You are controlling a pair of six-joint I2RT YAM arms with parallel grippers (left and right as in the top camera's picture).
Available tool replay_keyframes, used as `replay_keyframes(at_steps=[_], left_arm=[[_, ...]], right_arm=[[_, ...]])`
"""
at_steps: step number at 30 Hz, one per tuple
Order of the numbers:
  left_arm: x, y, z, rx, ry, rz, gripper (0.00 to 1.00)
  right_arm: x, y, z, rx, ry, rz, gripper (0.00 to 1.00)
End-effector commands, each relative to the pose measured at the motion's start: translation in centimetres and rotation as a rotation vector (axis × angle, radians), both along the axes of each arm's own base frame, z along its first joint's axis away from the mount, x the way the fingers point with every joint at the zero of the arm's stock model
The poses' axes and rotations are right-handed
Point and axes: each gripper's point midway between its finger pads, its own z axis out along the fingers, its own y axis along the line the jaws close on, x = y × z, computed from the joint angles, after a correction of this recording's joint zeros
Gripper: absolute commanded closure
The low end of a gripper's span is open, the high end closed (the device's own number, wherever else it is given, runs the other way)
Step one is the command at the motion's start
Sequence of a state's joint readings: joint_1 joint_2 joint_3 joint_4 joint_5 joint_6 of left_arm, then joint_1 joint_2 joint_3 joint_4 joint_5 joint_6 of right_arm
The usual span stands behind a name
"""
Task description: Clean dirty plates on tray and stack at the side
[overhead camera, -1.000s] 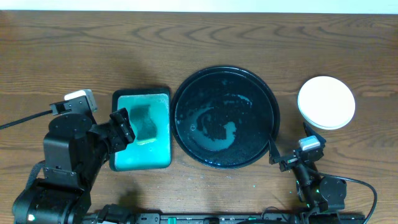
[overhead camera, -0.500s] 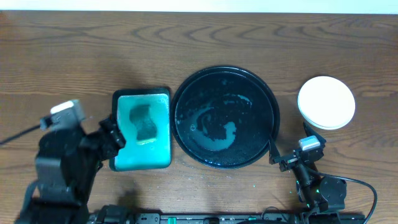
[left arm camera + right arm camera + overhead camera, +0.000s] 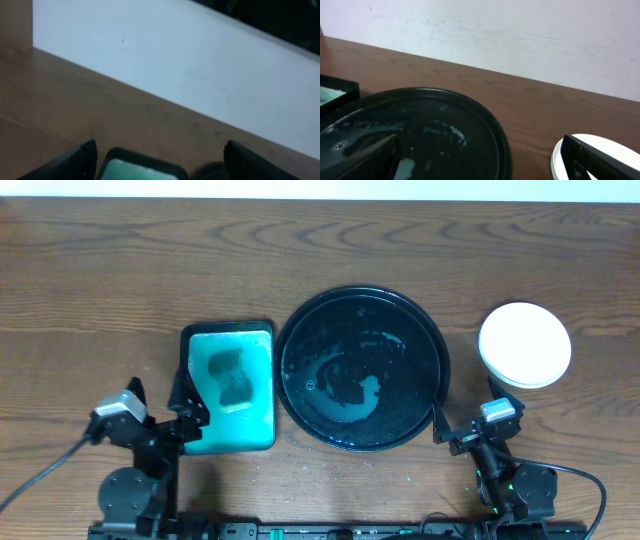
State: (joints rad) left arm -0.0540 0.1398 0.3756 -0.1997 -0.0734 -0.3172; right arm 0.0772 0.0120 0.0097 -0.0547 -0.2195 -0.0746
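Observation:
The round black tray (image 3: 430, 330) lies mid-table with teal smears on it and no plates; it also shows in the right wrist view (image 3: 485, 125). The white plates (image 3: 524, 344) sit stacked to its right, their edge showing in the right wrist view (image 3: 560, 155). My left gripper (image 3: 157, 418) is open and empty near the front edge, just left of the teal basin. My right gripper (image 3: 467, 423) is open and empty near the front edge, between the tray and the stack. The left wrist view shows both fingers (image 3: 75, 162) wide apart.
A rectangular teal-green basin (image 3: 262, 420) with a dark rim stands left of the tray, a teal sponge (image 3: 234, 376) lying in it; its far rim shows in the left wrist view (image 3: 142, 162). A white wall runs behind the table.
My left arm has drawn back from the basin toward the front edge and come down only a little. The sponge stays in the basin. The right arm has not moved.

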Motion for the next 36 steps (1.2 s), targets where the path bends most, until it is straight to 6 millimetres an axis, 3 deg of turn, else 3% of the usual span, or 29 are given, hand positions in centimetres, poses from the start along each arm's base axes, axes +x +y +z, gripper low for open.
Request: replay_keyframes(at_steps=[1,9,18,22,36], left_arm=[[-0.5,0.1,-0.9,-0.004,-0.042,0.001,0.19],[0.3,0.4,-4.7,-0.001,-0.010,0.023,0.19],[1.7,0.1,-10.3,-0.003,0.046,0.010,0.19],[1.6,0.1,-11.5,0.001,0.096,0.010,0.19],[1.6,0.1,-11.6,0.002,0.102,0.010,0.19]], right_arm=[[0.0,-0.2,-0.1,-0.009,-0.003,-0.008,0.01],[0.0,-0.2,-0.1,-0.009,-0.003,-0.008,0.01],[0.0,-0.2,-0.1,-0.009,-0.003,-0.008,0.01],[0.0,-0.2,-0.1,-0.009,-0.003,-0.008,0.01],[0.0,-0.2,-0.1,-0.009,-0.003,-0.008,0.01]])
